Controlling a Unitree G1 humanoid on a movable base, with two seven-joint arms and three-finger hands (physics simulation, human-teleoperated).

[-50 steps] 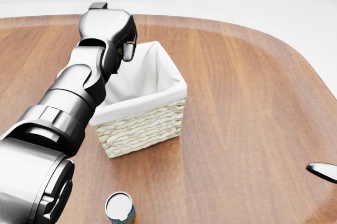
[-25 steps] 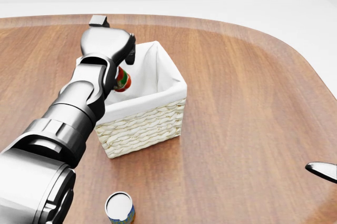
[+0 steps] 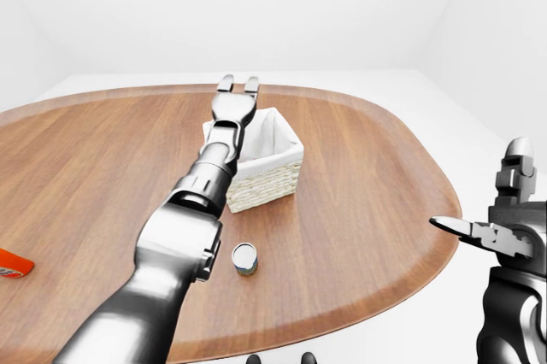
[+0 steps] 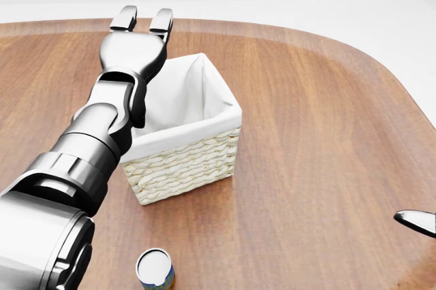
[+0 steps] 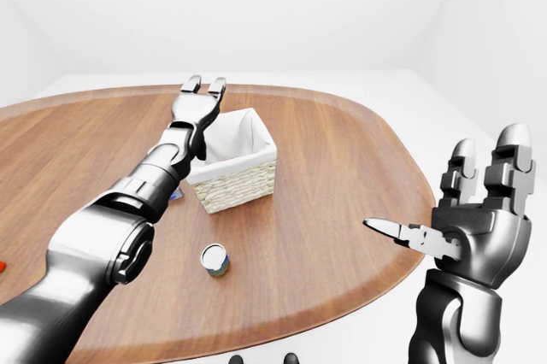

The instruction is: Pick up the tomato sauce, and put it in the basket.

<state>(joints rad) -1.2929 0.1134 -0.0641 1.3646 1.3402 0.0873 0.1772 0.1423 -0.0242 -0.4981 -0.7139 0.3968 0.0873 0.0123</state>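
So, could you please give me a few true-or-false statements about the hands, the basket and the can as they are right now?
1. The left hand is stretched over the upper-left rim of the basket with its fingers extended. True.
2. The left hand's fingers are closed round a sauce bottle. False: they are open and hold nothing.
3. A can stands upright on the wooden table, below the basket in the head view. True.
4. The can is inside the basket. False: it stands on the table, apart from the basket.
5. The right hand rests on the basket's rim. False: it is raised and open beyond the table's right edge in the right-eye view, far from the basket.
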